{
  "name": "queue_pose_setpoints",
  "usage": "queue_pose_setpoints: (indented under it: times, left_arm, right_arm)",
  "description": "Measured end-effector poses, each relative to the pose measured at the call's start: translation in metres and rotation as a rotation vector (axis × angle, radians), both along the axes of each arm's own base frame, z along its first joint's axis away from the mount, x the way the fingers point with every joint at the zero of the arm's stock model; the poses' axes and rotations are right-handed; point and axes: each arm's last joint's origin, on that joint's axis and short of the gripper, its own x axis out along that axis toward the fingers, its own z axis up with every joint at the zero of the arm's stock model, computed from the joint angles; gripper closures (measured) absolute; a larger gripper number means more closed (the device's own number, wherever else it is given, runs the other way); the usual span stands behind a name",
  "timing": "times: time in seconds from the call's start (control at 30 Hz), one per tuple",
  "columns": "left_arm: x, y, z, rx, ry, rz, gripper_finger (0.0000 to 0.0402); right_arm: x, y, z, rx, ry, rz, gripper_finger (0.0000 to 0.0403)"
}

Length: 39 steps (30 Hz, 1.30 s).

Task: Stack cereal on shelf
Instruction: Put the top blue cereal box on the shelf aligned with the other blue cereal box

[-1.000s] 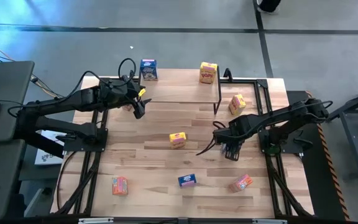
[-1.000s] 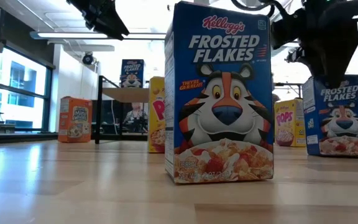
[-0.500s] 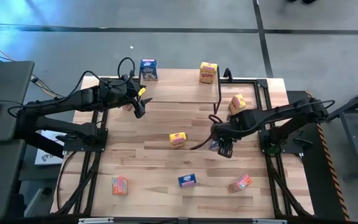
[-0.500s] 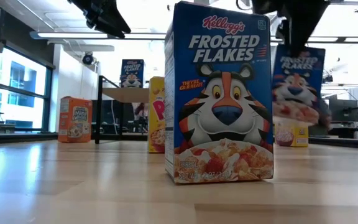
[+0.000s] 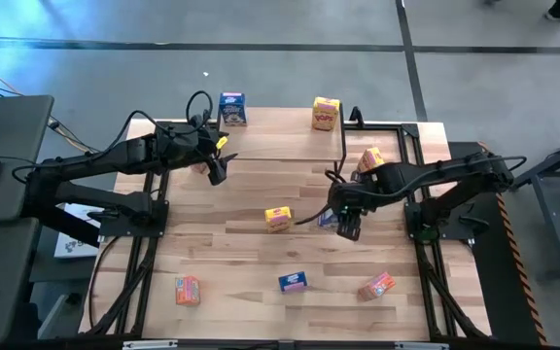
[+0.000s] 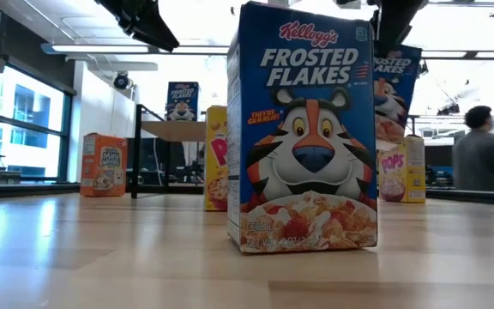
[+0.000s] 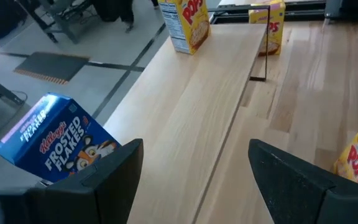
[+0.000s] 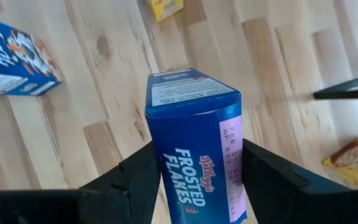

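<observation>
The right gripper (image 5: 346, 226), fingers clamped on a blue cereal box (image 8: 194, 140), could clip the shelf (image 5: 285, 146) at 11 o'clock; left gripper (image 5: 218, 167) waits wide.

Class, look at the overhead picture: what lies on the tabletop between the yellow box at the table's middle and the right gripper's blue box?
Nothing: in the high view, bare wood separates the yellow box from the blue box gripped by the right gripper.

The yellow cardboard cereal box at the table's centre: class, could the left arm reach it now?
Probably yes: the left gripper is open and empty, and bare tabletop lies between it and the yellow cardboard cereal box.
</observation>
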Motion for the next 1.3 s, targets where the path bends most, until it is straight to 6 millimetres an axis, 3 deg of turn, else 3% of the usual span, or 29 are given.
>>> queue_pose_setpoints:
  times: [0.63, 0.8, 1.03, 1.3]
  left_arm:
    - [-0.001, 0.009, 0.015, 0.035, -0.068, 0.041, 0.0119]
    - [0.000, 0.005, 0.015, -0.076, -0.145, 0.053, 0.0119]
    - [0.016, 0.001, 0.009, -0.244, -0.187, -0.094, 0.0119]
    - [0.060, -0.005, -0.010, -0.252, -0.171, -0.270, 0.0119]
  right_arm:
    - [0.009, -0.038, 0.047, -0.144, -0.164, 0.054, 0.0206]
    - [0.009, -0.046, 0.062, -0.167, -0.211, 0.066, 0.0206]
    - [0.008, -0.052, 0.072, -0.175, -0.243, 0.045, 0.0206]
    - [0.018, -0.051, 0.069, -0.175, -0.261, 0.061, 0.0206]
